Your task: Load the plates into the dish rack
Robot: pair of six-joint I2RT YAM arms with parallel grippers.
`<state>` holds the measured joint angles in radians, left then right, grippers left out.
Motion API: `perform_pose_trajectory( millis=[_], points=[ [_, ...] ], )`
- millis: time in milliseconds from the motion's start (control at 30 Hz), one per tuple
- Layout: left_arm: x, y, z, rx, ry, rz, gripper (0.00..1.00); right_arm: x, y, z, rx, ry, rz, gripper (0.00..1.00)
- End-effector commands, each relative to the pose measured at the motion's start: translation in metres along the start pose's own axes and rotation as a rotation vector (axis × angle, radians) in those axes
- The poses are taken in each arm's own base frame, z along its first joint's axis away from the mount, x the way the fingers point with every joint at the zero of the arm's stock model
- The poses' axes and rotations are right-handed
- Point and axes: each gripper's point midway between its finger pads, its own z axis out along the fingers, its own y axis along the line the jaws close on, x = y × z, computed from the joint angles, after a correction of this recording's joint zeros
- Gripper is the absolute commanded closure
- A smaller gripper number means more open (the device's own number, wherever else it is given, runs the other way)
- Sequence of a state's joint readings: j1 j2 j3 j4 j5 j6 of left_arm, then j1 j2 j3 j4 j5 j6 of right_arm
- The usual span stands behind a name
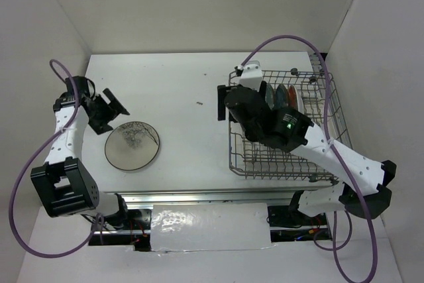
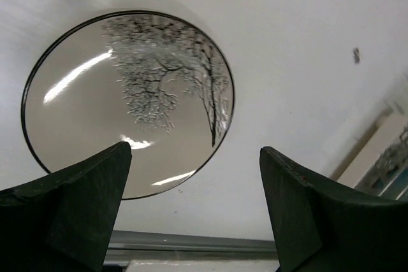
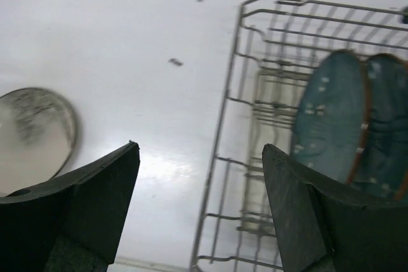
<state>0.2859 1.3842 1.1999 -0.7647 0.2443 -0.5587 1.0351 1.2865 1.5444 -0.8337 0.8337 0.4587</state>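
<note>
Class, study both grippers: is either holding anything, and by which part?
Nothing is held. The left gripper is open near the cream round branch-patterned plate; the right gripper is open by the grey wire dish rack.

The white table [image 1: 185, 84] bears a cream plate [image 1: 132, 145] with a dark branch drawing, lying flat toward its left side. The wire rack [image 1: 285, 171] stands on its right side. A small dark speck [image 1: 199, 103] lies between them, nearer the rack.

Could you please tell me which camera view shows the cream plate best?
The left wrist view: the cream plate fills much of it, sharp, its branch drawing clear. The top view shows it whole but small; the right wrist view catches only a blurred part at its left edge.
</note>
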Motion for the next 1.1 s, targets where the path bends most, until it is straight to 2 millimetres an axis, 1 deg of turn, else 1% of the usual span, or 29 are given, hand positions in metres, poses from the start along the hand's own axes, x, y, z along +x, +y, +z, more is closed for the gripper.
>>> perform_pose_trajectory(
  millis=[0, 33, 67, 133, 167, 233, 300, 333, 400, 500, 533, 567, 600, 700, 733, 767, 800, 900, 967, 1000, 1067],
  points=[
    [0.002, 0.049, 0.005, -0.170, -0.031, -0.176, 0.06, -0.016, 0.044, -0.013, -0.193, -0.025, 0.074, 0.16],
    [0.003, 0.054, 0.006, -0.169, -0.037, -0.209, 0.05, -0.014, 0.050, -0.012, -0.205, -0.016, 0.067, 0.15],
    [0.008, 0.069, 0.009, -0.189, -0.033, -0.248, 0.01, -0.011, 0.056, -0.013, -0.220, -0.011, 0.064, 0.15],
    [0.008, 0.081, 0.013, -0.195, -0.046, -0.287, 0.01, -0.009, 0.062, -0.012, -0.230, -0.005, 0.064, 0.15],
    [0.012, 0.092, 0.016, -0.200, -0.032, -0.324, 0.01, -0.007, 0.067, -0.013, -0.249, -0.004, 0.066, 0.14],
    [0.015, 0.103, 0.019, -0.188, -0.015, -0.385, 0.01, -0.004, 0.072, -0.014, -0.273, 0.001, 0.072, 0.14],
    [0.015, 0.107, 0.019, -0.180, -0.019, -0.415, 0.01, -0.002, 0.072, -0.014, -0.284, 0.004, 0.078, 0.14],
    [0.019, 0.110, 0.020, -0.185, -0.017, -0.424, 0.01, -0.001, 0.074, -0.014, -0.292, 0.001, 0.083, 0.14],
    [0.021, 0.112, 0.019, -0.186, -0.025, -0.436, 0.01, 0.002, 0.074, -0.015, -0.304, 0.006, 0.086, 0.13],
    [0.031, 0.119, 0.023, -0.196, 0.010, -0.497, 0.01, 0.005, 0.072, -0.016, -0.308, 0.001, 0.090, 0.12],
    [0.040, 0.121, 0.026, -0.195, 0.036, -0.522, 0.02, 0.004, 0.072, -0.015, -0.312, -0.003, 0.092, 0.12],
    [0.045, 0.122, 0.030, -0.202, 0.057, -0.566, 0.03, 0.008, 0.074, -0.016, -0.325, 0.006, 0.084, 0.12],
    [0.057, 0.124, 0.033, -0.214, 0.085, -0.599, 0.03, 0.007, 0.074, -0.015, -0.328, 0.003, 0.087, 0.11],
    [0.067, 0.123, 0.034, -0.200, 0.072, -0.644, 0.04, 0.010, 0.079, -0.018, -0.357, 0.021, 0.091, 0.11],
    [0.072, 0.124, 0.038, -0.192, 0.067, -0.641, 0.07, 0.010, 0.080, -0.019, -0.365, 0.021, 0.104, 0.11],
    [0.073, 0.123, 0.038, -0.176, 0.058, -0.640, 0.08, 0.012, 0.082, -0.021, -0.381, 0.027, 0.110, 0.11],
    [0.081, 0.124, 0.040, -0.179, 0.071, -0.650, 0.07, 0.011, 0.083, -0.023, -0.391, 0.021, 0.119, 0.11],
    [0.087, 0.126, 0.046, -0.167, 0.087, -0.658, 0.06, 0.012, 0.084, -0.025, -0.408, 0.026, 0.136, 0.11],
    [0.087, 0.122, 0.051, -0.139, 0.095, -0.669, 0.06, 0.011, 0.084, -0.027, -0.411, 0.024, 0.145, 0.10],
    [0.090, 0.118, 0.052, -0.107, 0.105, -0.673, 0.07, 0.011, 0.084, -0.028, -0.415, 0.026, 0.143, 0.10],
    [0.090, 0.111, 0.057, -0.041, 0.089, -0.657, 0.10, 0.010, 0.083, -0.029, -0.413, 0.023, 0.143, 0.10]
  ],
)
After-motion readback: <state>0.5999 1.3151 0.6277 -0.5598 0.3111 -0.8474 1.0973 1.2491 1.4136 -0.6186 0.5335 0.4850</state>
